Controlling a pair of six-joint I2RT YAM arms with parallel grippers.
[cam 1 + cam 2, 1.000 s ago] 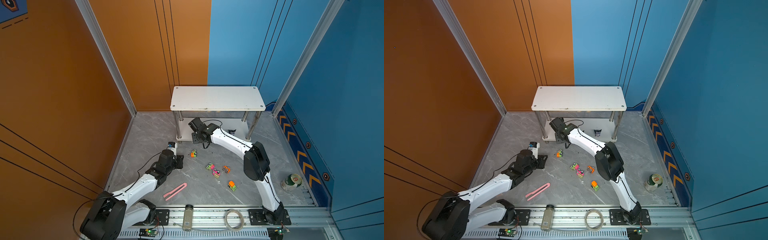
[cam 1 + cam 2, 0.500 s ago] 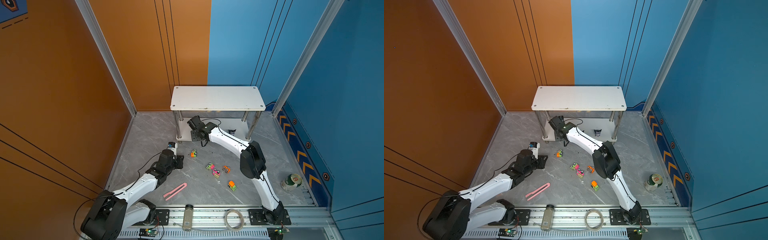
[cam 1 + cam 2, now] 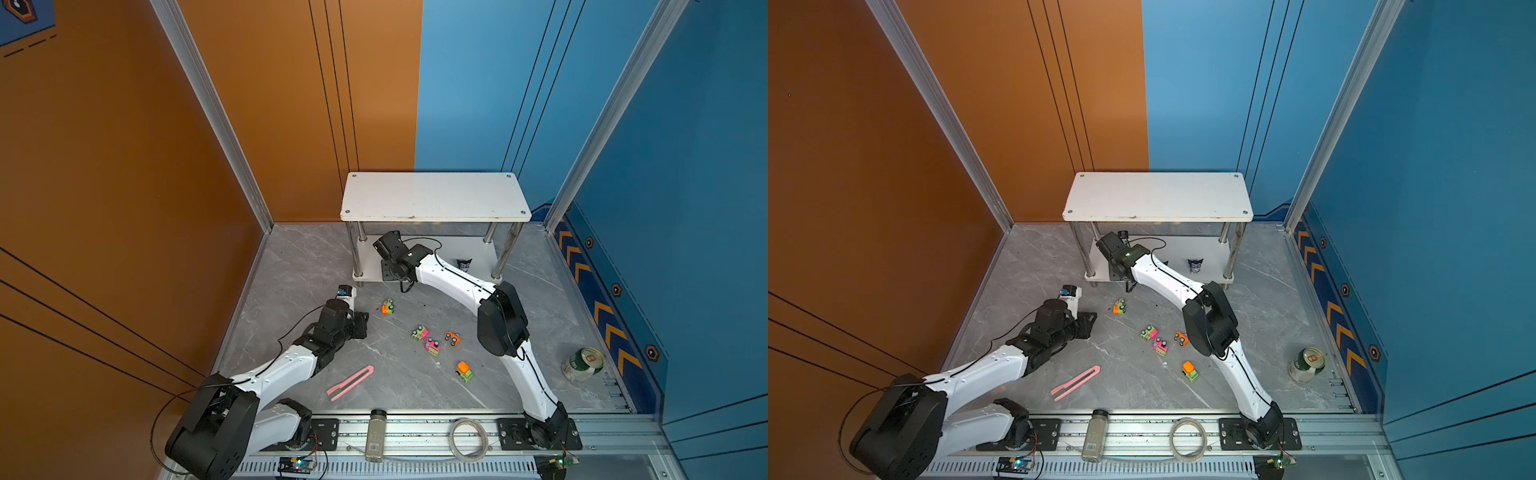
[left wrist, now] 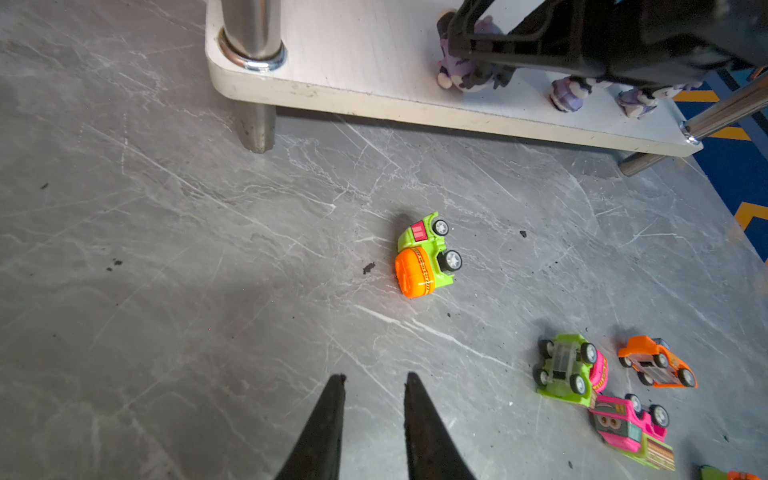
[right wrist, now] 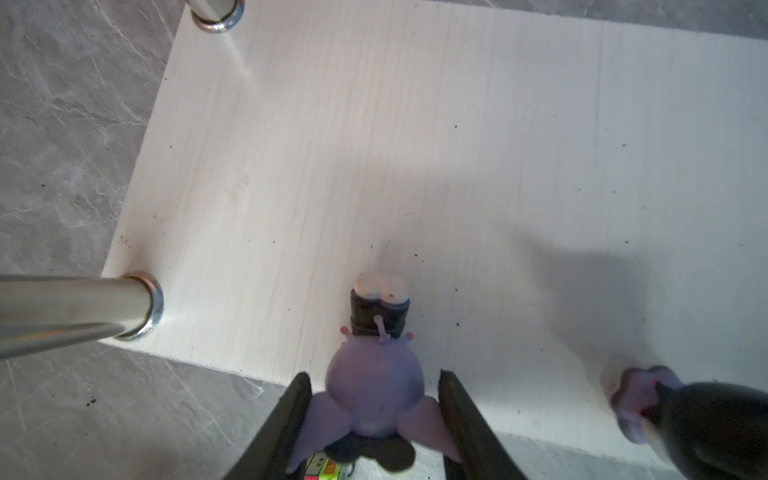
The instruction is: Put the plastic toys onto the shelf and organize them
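The shelf (image 3: 432,199) is a white two-tier rack on chrome legs. My right gripper (image 5: 374,378) reaches over the left end of its lower tier (image 5: 415,124), shut on a purple figurine (image 5: 374,374) by its side flaps. The figurine's white feet point down at the board. In the left wrist view this figurine (image 4: 465,77) is near the tier's front edge, with two more (image 4: 567,93) to its right. My left gripper (image 4: 375,377) hovers open and empty over the floor. Ahead of it an orange-green car (image 4: 426,257) lies on its side. Several other cars (image 3: 432,346) lie mid-floor.
A pink strip (image 3: 350,382) lies near the front. A grey bottle (image 3: 376,434) and a coil of tubing (image 3: 467,438) rest on the front rail. A green can (image 3: 582,365) lies at the right. A chrome leg (image 5: 75,307) stands close beside the held figurine.
My right gripper has moved a little left and further in under the shelf's top tier with the figurine. The left arm has moved only slightly.
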